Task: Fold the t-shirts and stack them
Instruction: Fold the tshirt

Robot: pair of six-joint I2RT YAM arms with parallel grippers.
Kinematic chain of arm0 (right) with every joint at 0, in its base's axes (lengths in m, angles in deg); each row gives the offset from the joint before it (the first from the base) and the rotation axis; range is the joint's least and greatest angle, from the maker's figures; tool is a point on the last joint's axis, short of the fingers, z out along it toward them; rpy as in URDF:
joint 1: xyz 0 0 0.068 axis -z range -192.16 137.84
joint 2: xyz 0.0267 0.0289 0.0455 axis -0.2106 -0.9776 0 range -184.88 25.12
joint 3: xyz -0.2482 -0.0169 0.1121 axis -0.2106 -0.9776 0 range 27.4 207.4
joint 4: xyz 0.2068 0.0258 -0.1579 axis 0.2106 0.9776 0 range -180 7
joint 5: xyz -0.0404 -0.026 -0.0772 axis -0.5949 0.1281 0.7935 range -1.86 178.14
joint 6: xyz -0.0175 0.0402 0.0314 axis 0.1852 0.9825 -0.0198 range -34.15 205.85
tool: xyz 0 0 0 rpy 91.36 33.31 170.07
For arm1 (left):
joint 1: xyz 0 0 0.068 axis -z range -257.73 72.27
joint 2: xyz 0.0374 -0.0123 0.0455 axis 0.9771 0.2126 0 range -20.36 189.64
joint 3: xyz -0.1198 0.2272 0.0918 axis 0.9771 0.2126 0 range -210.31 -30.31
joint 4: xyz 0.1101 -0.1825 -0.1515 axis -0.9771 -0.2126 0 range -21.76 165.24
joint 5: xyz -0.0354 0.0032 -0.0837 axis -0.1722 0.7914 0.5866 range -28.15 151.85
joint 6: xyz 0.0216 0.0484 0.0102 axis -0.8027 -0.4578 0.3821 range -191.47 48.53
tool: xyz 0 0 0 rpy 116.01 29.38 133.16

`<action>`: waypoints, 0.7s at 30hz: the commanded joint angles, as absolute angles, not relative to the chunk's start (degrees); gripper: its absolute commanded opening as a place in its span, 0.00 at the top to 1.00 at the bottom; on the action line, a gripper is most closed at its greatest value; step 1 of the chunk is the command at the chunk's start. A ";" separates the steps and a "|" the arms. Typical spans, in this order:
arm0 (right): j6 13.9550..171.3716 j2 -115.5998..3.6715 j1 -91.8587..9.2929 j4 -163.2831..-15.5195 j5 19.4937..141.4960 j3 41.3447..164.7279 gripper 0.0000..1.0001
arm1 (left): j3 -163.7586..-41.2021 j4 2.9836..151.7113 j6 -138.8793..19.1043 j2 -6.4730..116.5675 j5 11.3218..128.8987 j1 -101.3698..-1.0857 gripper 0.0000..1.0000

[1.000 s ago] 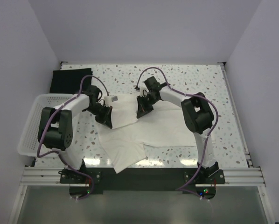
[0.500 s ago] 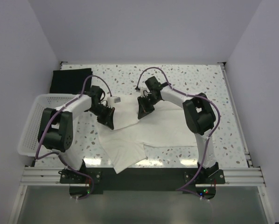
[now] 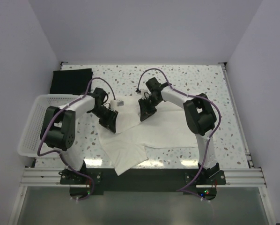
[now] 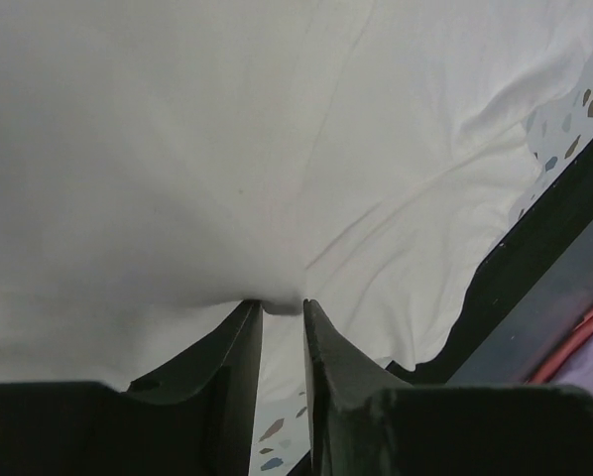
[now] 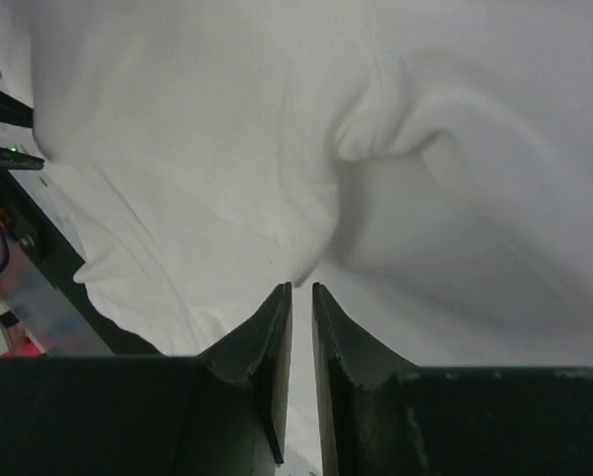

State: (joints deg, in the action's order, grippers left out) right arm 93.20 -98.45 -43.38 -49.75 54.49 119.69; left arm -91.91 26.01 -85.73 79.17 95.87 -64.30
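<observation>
While left end effector (image 4: 282, 304) and right end effector (image 5: 301, 289) release cream shirt (image 3: 164, 129) | basket (image 3: 28, 129) leftward

From where I stand I count two t-shirts, one cream t-shirt (image 3: 170, 127) and one black t-shirt (image 3: 70, 80), plus one white lattice basket (image 3: 29, 127), one speckled table (image 3: 201, 80) and two grippers, the left gripper (image 3: 110, 123) and the right gripper (image 3: 144, 114).

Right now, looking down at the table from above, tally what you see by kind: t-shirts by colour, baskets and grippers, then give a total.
cream t-shirt: 1
black t-shirt: 1
white basket: 1
grippers: 2, the left gripper and the right gripper
total: 5
</observation>
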 commanded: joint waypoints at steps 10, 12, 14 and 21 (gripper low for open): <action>74.17 -82.04 -34.58 -40.07 56.29 118.11 0.60 | -103.87 31.72 -88.53 75.52 94.14 -68.85 0.62; 72.93 -81.58 -29.58 -39.20 58.42 117.93 0.62 | -105.97 33.58 -87.55 78.86 91.13 -68.85 0.62; 71.35 -82.28 -25.11 -38.41 63.16 118.45 0.66 | -107.47 35.34 -86.50 82.20 86.73 -68.94 0.64; 65.46 -85.45 -17.17 -39.81 77.93 119.25 0.74 | -114.24 35.43 -85.18 90.82 80.31 -68.85 0.67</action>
State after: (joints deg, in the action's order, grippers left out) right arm 70.12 -84.18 -17.83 -40.63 69.28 118.67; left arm -110.49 34.23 -86.47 88.46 84.79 -68.69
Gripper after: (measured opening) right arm 0.272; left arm 0.337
